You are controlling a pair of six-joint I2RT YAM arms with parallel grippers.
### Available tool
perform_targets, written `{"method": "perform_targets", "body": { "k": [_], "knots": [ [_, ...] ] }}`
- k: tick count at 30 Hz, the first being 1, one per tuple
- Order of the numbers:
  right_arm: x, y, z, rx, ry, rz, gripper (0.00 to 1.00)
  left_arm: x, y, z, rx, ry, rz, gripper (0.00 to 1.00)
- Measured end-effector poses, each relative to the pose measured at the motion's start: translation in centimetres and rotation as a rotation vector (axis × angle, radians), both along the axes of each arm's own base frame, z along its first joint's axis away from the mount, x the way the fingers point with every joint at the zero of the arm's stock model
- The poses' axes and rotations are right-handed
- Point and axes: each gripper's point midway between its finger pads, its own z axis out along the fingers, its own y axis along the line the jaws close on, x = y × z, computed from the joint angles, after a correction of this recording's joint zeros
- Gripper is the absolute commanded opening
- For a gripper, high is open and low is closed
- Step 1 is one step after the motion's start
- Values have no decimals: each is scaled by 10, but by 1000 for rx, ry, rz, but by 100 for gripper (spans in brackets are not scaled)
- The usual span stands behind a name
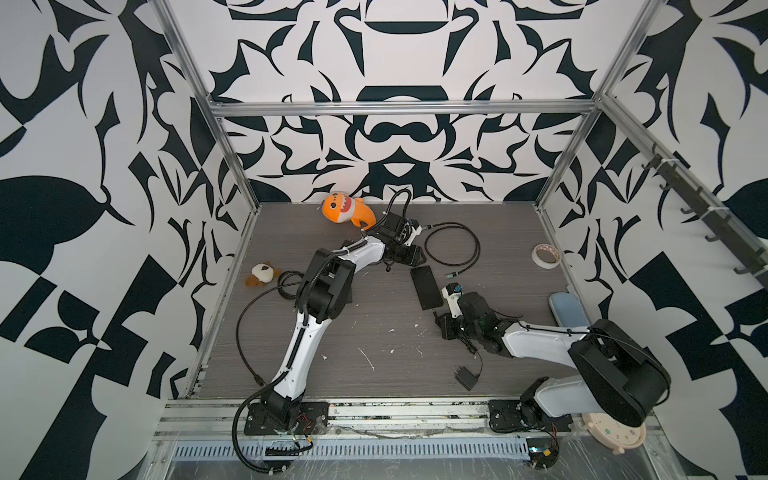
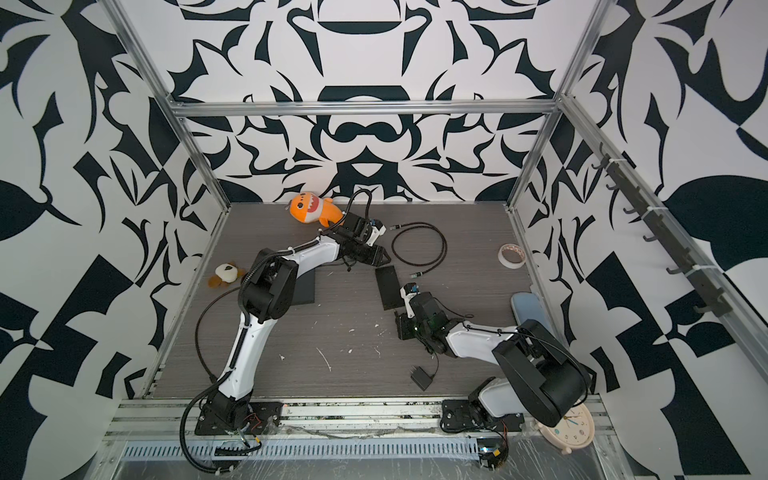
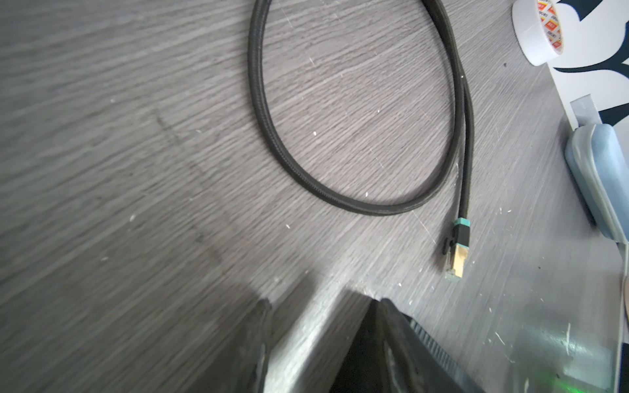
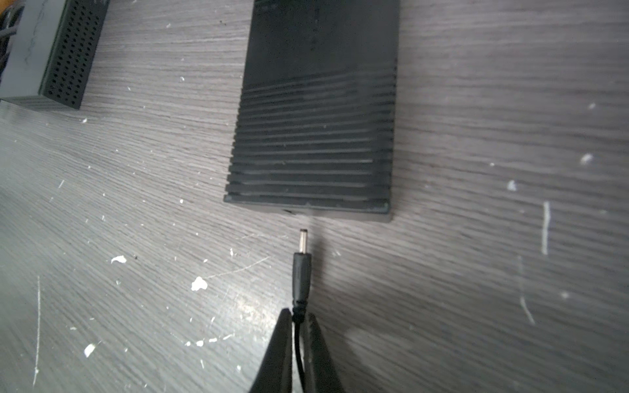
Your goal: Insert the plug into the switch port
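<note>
Right gripper [image 4: 299,318] pinched narrow on plug [image 4: 301,272], gripping at its cord end. Plug tip points at short end face of switch [image 4: 316,112], close, not touching. Switch flat on table [image 1: 374,332], centre of both top views. Left gripper [image 3: 323,303], upper centre, jaws partly apart, empty. Looped cable [image 3: 272,136] lies just ahead.

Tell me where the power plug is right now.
In the right wrist view the plug sticks out of the shut right gripper, its tip just short of the near edge of the black switch, not touching.
</note>
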Motion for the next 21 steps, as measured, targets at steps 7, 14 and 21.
{"method": "perform_targets", "body": {
  "k": [7,14,21],
  "knots": [
    [1,2,2,8,-8,6,11,-1,-1,-1,-5,1,-3,53],
    [4,6,4,10,-34,23,11,-1,-3,-1,-30,-12,-14,53],
    [5,6,6,3,-55,37,11,-2,-4,-1,-42,-19,-16,53]
  ]
}}
